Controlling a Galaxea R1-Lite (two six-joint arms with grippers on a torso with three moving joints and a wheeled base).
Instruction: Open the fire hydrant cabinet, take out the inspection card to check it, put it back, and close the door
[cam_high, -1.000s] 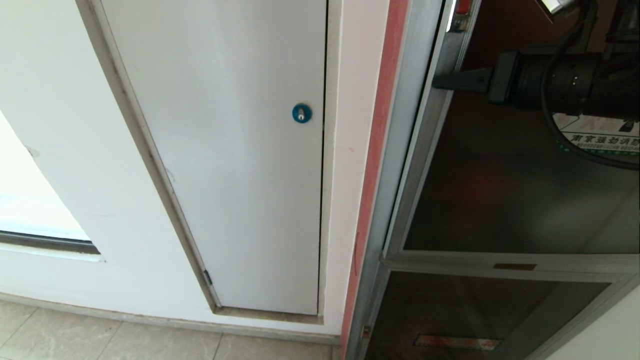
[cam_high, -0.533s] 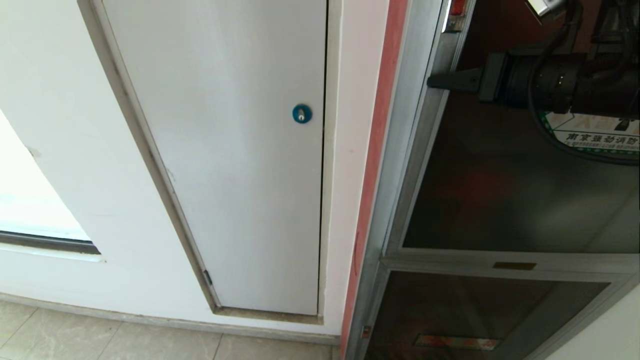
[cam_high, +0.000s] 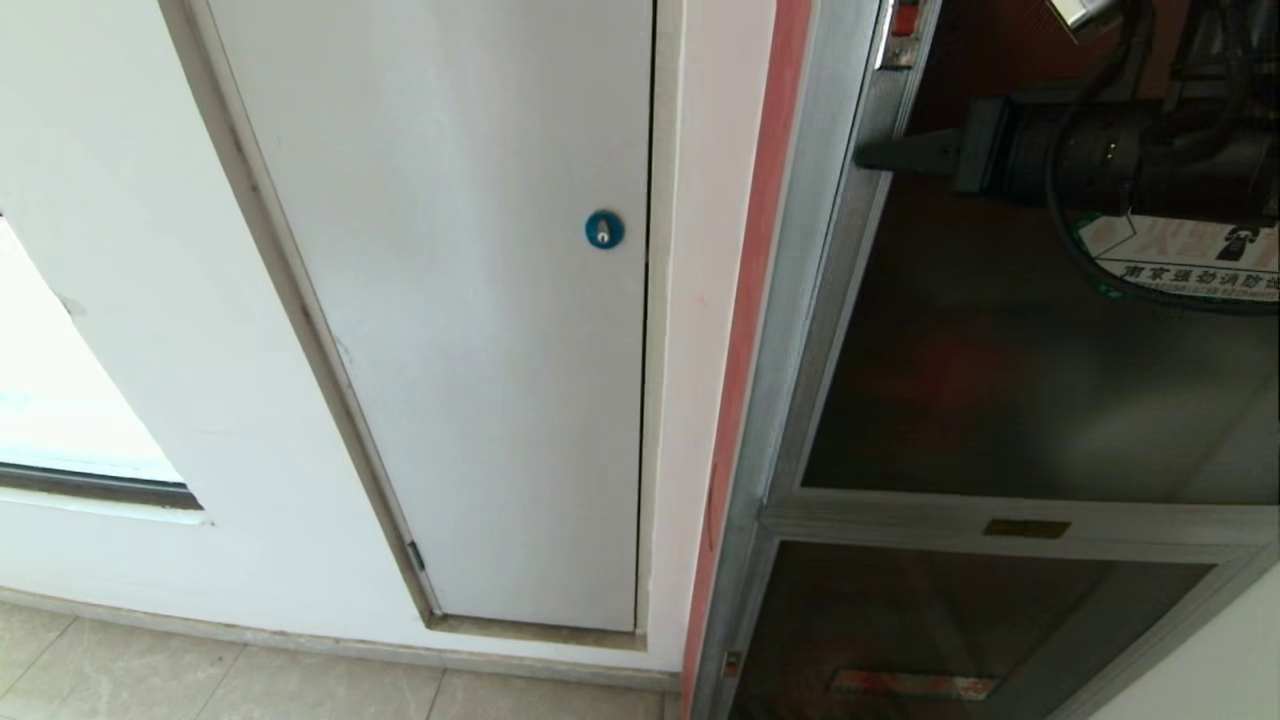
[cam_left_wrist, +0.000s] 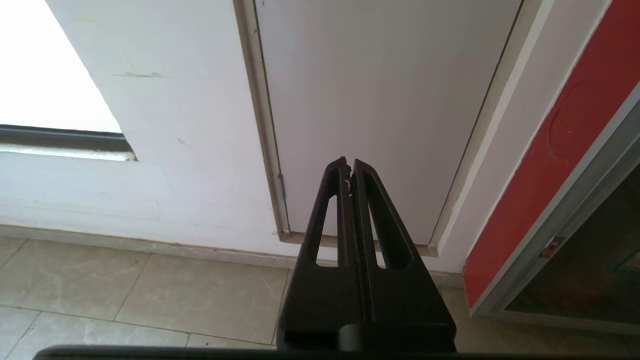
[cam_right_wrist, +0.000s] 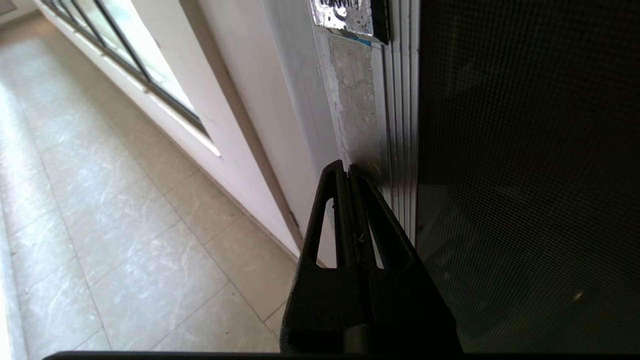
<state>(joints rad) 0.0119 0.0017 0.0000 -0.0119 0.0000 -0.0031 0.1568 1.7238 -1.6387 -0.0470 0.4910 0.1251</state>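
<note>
While door (cam_high: 1000, 400) hides cabinet contents, right gripper (cam_high: 868, 157) (closed, empty) at its edge

head view: looks forward and down at the wall, covering the white panel door (cam_high: 450, 320) and the fire hydrant cabinet (cam_high: 800, 330). left wrist view: sits behind the left pincer (cam_left_wrist: 349, 167), faces the panel door's lower edge and the floor (cam_left_wrist: 150, 300). right wrist view: close to the cabinet frame (cam_right_wrist: 360, 100), behind the right pincer (cam_right_wrist: 346, 170). all three views share the cabinet.
</note>
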